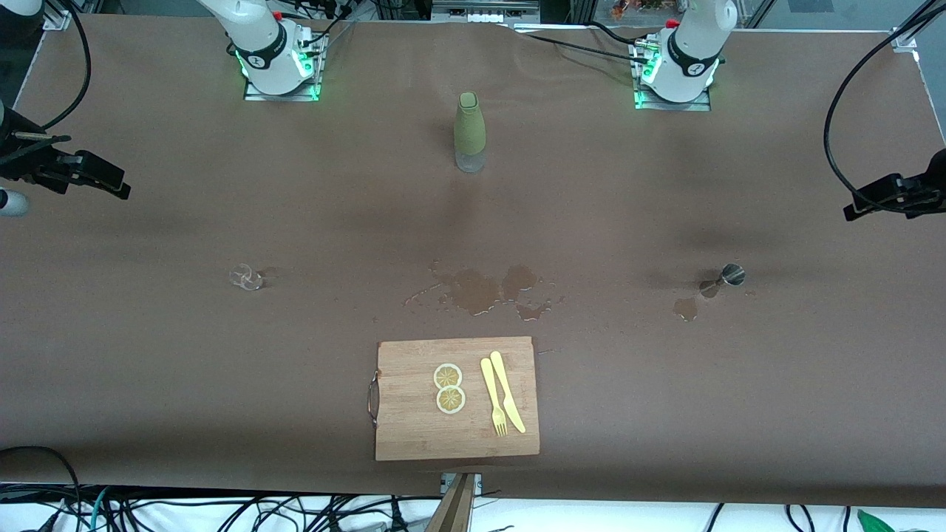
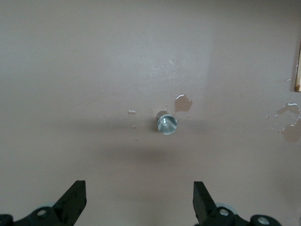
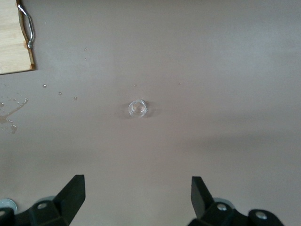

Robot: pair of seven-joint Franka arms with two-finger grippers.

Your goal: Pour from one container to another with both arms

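A tiny clear glass [image 1: 246, 277] [image 3: 138, 108] stands on the brown table toward the right arm's end. A small steel jigger [image 1: 728, 276] [image 2: 167, 124] stands toward the left arm's end, beside a small wet patch [image 1: 685, 308]. My right gripper [image 1: 122, 191] [image 3: 138, 186] hangs open and empty in the air at its end of the table, apart from the glass. My left gripper [image 1: 850, 213] [image 2: 139, 190] hangs open and empty at the other end, apart from the jigger.
A tall bottle with an olive sleeve [image 1: 470, 133] stands between the two arm bases. A spilled puddle [image 1: 480, 290] lies mid-table. Nearer the front camera, a wooden cutting board [image 1: 414, 432] carries two lemon slices [image 1: 448, 388], a yellow fork [image 1: 494, 405] and a knife [image 1: 508, 400].
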